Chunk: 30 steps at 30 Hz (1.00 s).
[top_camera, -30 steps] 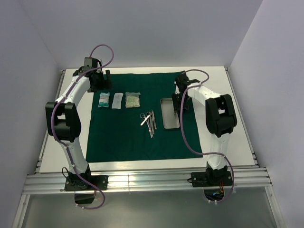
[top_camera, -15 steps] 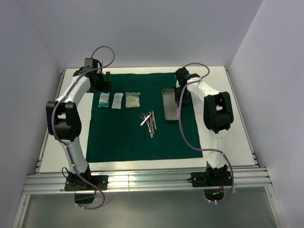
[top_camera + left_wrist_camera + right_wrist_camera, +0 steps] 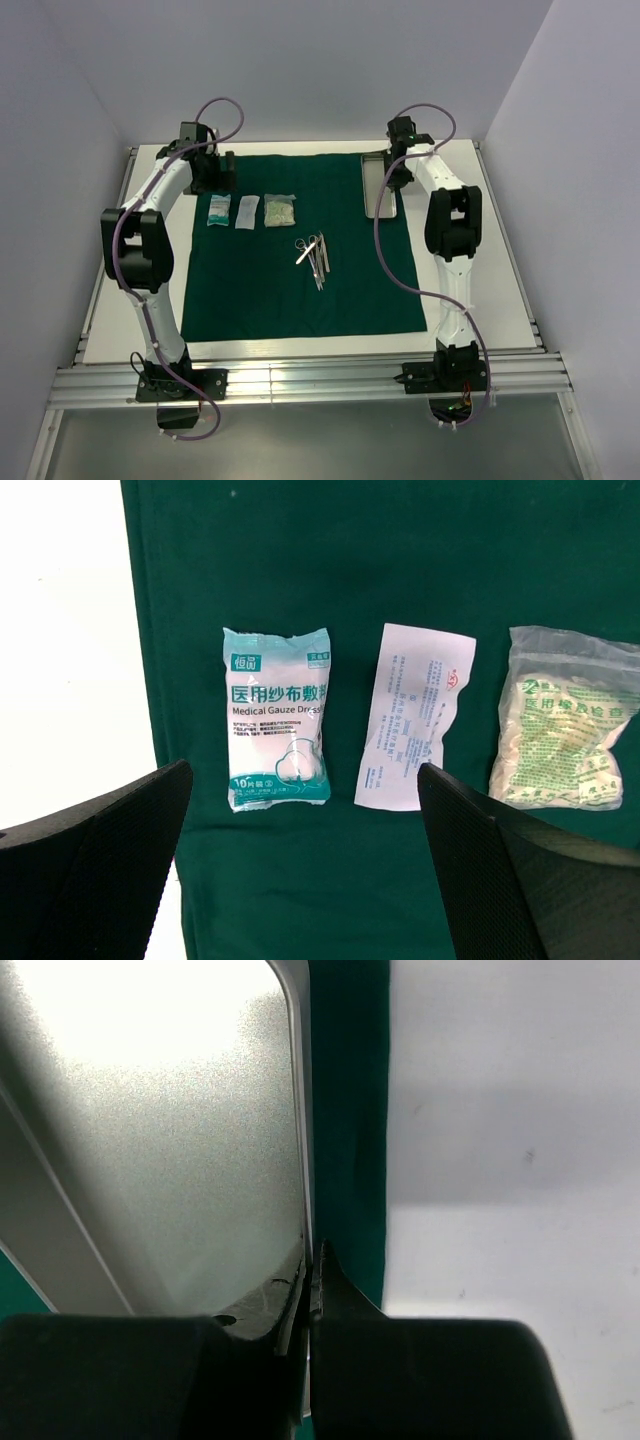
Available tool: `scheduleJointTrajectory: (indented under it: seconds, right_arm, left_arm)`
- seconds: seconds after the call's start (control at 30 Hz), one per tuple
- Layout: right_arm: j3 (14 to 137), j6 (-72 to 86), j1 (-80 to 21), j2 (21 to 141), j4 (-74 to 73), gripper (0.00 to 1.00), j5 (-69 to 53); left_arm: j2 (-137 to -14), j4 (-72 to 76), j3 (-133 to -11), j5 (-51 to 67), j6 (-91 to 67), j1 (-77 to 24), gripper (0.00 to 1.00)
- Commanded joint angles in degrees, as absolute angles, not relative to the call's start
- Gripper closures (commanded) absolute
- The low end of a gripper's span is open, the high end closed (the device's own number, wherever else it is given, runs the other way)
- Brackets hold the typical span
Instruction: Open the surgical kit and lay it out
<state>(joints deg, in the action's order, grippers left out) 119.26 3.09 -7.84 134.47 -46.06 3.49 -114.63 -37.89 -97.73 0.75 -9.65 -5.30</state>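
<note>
The surgical kit lies opened on its dark green cloth (image 3: 260,290). Three pale packets sit in a row at the far left: a gauze packet (image 3: 277,718), a white flat packet (image 3: 414,715) and a clear bag (image 3: 565,720). My left gripper (image 3: 303,770) hovers open just behind them, holding nothing. Steel clamps and tweezers (image 3: 315,255) lie bunched in the cloth's middle. The steel tray (image 3: 376,195) is at the cloth's far right corner. My right gripper (image 3: 313,1260) is shut on the tray's (image 3: 170,1140) right rim.
White tabletop (image 3: 500,1160) runs beside the cloth's right edge (image 3: 348,1110), and a bare strip (image 3: 60,630) shows left of the cloth. Grey walls close in the back and sides. The aluminium rail (image 3: 300,380) with both arm bases is at the front.
My right gripper shut on the tray's rim and carried it from the cloth's mid-right up to the far right corner. The left gripper stayed in place, opening slightly wider.
</note>
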Motion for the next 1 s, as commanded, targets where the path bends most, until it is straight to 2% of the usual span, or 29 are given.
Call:
scheduleJointTrajectory:
  seconds: [0.0, 0.83, 0.97]
  right_arm:
    - [123.83, 1.93, -7.91, 136.4, -46.32, 1.0, 3.78]
    - [120.15, 4.31, -8.17, 136.93, -48.34, 1.0, -0.97]
    - [120.59, 4.66, -8.17, 137.37, -48.16, 0.92, -1.05]
  left_arm:
    - [-115.13, -38.06, -100.19, 1.23, -8.26, -5.1, 0.01]
    - [-115.67, -37.62, -100.11, 0.26, -9.05, -5.1, 0.01]
    - [-114.96, -37.0, -99.76, 0.35, -9.23, -5.18, 0.01]
